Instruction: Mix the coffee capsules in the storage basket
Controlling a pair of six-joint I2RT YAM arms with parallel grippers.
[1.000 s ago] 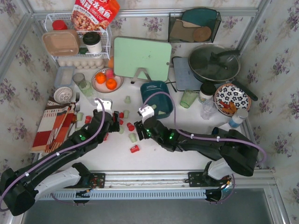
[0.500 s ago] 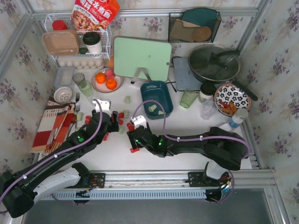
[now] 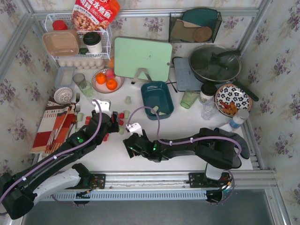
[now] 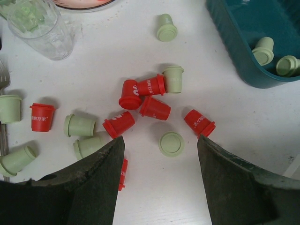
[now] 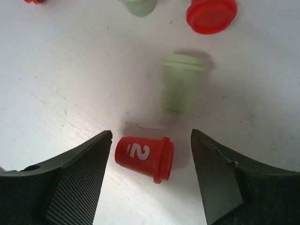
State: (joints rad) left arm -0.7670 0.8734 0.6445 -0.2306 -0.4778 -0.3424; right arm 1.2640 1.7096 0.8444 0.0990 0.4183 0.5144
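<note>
While the right gripper straddles a red capsule lying sideways on the desk, jaws apart, the left gripper hovers with jaws apart over scattered coffee capsules; the storage basket nearby holds pale green ones.

White table between floral-papered walls, a metal rail along its near edge
</note>
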